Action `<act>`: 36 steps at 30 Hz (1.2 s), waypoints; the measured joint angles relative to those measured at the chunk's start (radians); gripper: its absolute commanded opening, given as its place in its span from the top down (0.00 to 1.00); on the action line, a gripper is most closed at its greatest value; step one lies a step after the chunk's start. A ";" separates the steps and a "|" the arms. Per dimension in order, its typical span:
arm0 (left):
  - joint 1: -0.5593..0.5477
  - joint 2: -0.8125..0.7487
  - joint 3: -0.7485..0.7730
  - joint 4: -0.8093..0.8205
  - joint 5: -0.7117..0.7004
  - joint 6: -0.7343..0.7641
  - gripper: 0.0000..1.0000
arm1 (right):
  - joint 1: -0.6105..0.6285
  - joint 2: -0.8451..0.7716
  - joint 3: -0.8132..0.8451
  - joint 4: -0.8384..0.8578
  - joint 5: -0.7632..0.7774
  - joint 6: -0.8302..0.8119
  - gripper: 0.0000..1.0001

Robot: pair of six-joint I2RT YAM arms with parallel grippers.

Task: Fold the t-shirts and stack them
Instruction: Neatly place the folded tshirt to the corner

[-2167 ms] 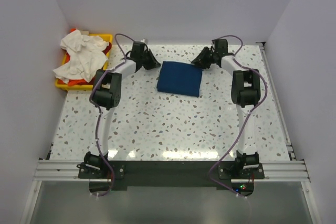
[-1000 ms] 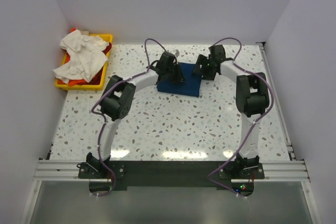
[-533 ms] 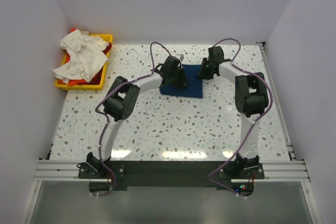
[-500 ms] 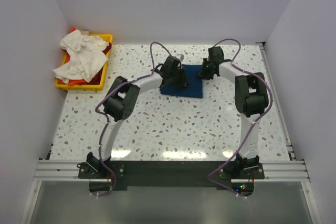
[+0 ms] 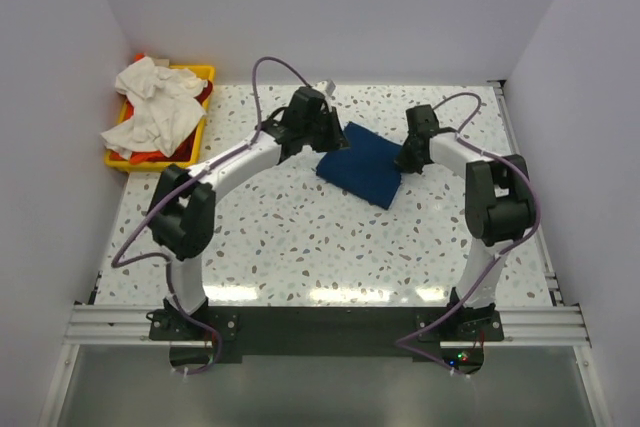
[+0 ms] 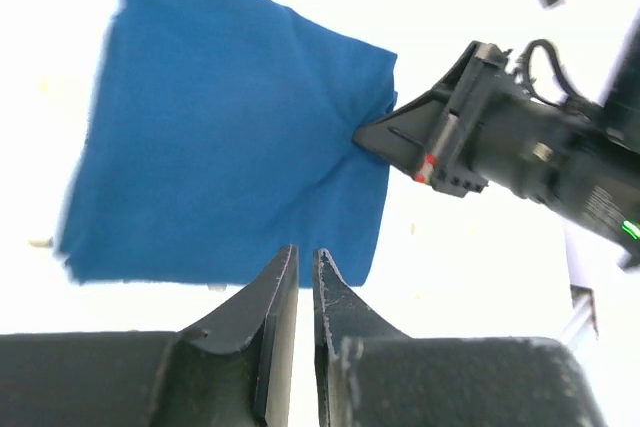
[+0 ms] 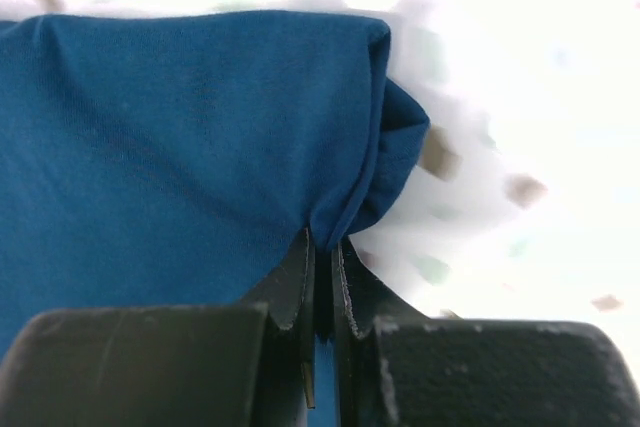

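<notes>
**Operator:** Where do we find the blue shirt [image 5: 362, 167]?

**Technician:** We find it folded and tilted, centre frame, on the table [image 5: 290, 237]. Our right gripper [image 7: 322, 242] is clamped on its right edge.

**Operator:** And our left gripper [image 6: 305, 259]?

**Technician:** Its fingers are nearly together with nothing between them, at the shirt's upper left edge. A white shirt lies in the tray [image 5: 203, 72], upper left.

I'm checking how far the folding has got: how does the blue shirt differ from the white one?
The blue shirt lies folded flat on the table; the white shirt is a crumpled heap in the yellow tray, spilling over its rim. The right gripper has its fingers shut on the blue shirt's corner; nothing touches the white shirt. Both are soft fabric.
</notes>
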 measured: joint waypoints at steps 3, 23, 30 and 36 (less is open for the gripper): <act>0.000 -0.133 -0.092 -0.002 -0.008 0.003 0.84 | -0.024 -0.068 -0.051 -0.064 0.063 0.055 1.00; -0.003 -0.552 -0.444 -0.035 -0.019 0.006 0.84 | -0.563 -0.531 -0.360 -0.496 0.323 0.239 1.00; -0.011 -0.622 -0.464 -0.054 -0.021 0.006 0.84 | -0.706 -0.713 -0.464 -0.561 0.321 0.238 1.00; -0.014 -0.655 -0.478 -0.066 -0.026 0.006 0.83 | -0.775 -0.762 -0.529 -0.587 0.317 0.223 1.00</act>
